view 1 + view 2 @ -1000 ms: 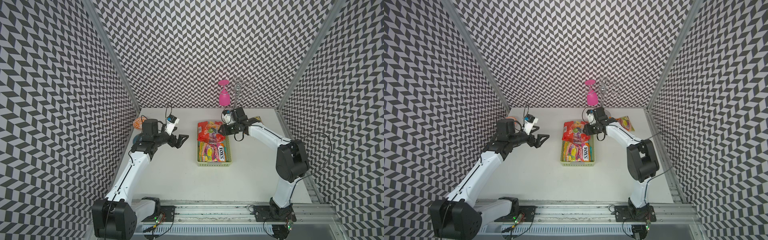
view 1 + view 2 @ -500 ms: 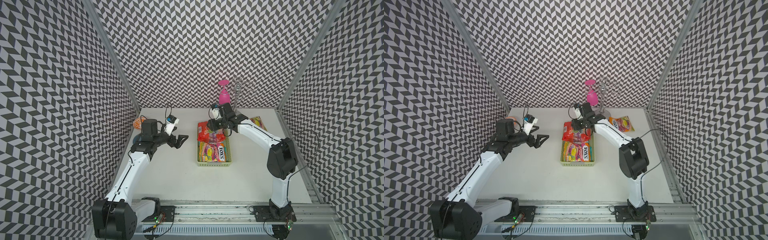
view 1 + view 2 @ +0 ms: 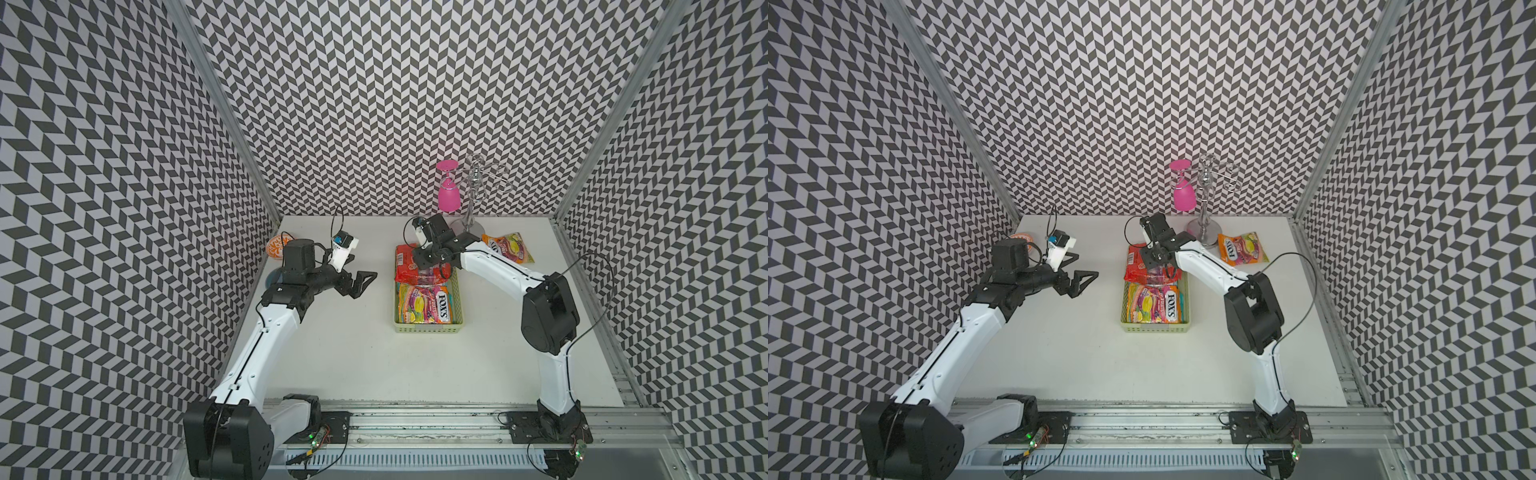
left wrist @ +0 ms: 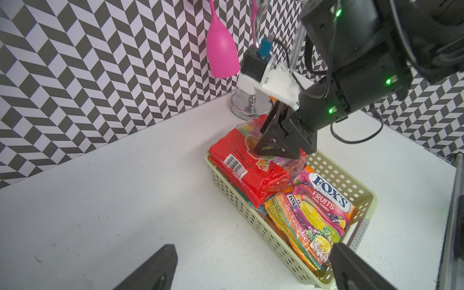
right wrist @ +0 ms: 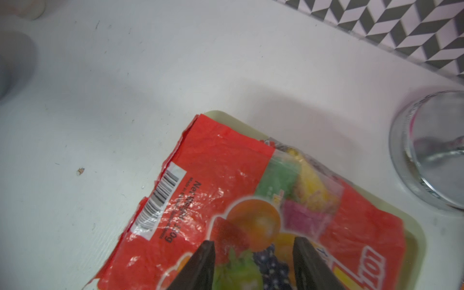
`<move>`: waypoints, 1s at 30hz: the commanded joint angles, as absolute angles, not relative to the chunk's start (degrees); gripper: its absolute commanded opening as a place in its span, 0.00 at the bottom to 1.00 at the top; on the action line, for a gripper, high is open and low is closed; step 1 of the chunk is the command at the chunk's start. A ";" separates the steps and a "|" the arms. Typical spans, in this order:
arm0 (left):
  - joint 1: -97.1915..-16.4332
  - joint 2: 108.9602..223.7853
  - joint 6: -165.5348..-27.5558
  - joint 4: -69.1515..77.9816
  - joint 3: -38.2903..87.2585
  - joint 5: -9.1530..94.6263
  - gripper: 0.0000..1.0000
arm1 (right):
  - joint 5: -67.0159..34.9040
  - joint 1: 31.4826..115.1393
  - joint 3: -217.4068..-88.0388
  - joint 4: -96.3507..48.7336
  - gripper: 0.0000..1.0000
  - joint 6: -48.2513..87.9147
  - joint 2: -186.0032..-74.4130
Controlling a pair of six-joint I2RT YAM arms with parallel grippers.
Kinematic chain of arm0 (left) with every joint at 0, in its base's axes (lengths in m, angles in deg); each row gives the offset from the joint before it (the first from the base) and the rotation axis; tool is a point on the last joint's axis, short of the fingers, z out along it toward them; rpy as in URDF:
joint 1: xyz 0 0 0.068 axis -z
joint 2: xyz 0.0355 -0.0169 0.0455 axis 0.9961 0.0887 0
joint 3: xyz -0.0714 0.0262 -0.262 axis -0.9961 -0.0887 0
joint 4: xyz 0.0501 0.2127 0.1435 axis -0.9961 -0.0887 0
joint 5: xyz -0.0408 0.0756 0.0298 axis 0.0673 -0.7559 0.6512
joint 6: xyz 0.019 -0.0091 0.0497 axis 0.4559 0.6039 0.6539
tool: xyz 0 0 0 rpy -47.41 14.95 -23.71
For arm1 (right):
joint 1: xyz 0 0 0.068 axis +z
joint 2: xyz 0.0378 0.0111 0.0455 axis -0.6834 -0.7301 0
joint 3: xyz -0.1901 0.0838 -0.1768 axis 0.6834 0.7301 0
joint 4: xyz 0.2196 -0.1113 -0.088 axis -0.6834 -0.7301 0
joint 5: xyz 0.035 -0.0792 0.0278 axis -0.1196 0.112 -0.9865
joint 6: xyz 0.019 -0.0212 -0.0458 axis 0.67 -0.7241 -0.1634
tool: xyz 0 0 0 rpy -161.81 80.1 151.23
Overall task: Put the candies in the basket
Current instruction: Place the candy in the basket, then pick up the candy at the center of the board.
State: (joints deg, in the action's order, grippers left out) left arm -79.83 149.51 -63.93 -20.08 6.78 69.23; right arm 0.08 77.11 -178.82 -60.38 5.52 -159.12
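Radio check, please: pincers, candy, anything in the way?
Left pincer open, empty. Right pincer open over red bag atop basket. Orange bag outside, near chrome stand.

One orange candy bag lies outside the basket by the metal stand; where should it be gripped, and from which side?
Grip the orange bag at its edge farthest from the stand, coming straight down. It lies flat on the table, so only an edge can likely be pinched, and that side keeps clear of the stand's base.
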 commanded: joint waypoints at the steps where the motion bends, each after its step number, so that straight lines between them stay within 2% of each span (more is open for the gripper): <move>1: -80.33 148.65 -63.59 -19.81 6.75 69.97 0.99 | 3.42 73.92 -180.57 -60.22 0.62 5.00 -152.43; 6: -80.28 148.26 -63.86 -19.15 6.29 70.06 0.99 | 3.23 66.26 -177.04 -58.66 0.69 7.44 -149.58; 11: -80.26 148.07 -64.07 -19.17 6.41 70.01 0.99 | 4.23 59.73 -172.64 -56.47 0.80 9.22 -148.99; 12: -80.26 148.01 -64.12 -19.02 6.32 70.14 0.99 | 4.10 58.54 -172.20 -56.57 0.84 9.84 -149.09; 13: -80.27 148.07 -64.02 -19.14 6.39 70.07 0.99 | 3.78 57.38 -171.32 -56.56 0.99 10.67 -148.97; 20: -80.32 148.10 -64.20 -19.02 6.31 70.14 0.99 | 1.20 50.43 -166.82 -53.57 0.99 16.21 -150.03; 24: -80.26 148.27 -64.12 -19.32 6.69 69.86 0.99 | 4.80 51.32 -169.81 -54.96 0.99 14.21 -154.51; 30: -80.28 148.36 -63.96 -19.72 7.02 69.68 0.99 | 15.34 53.81 -171.35 -54.85 0.95 12.15 -159.23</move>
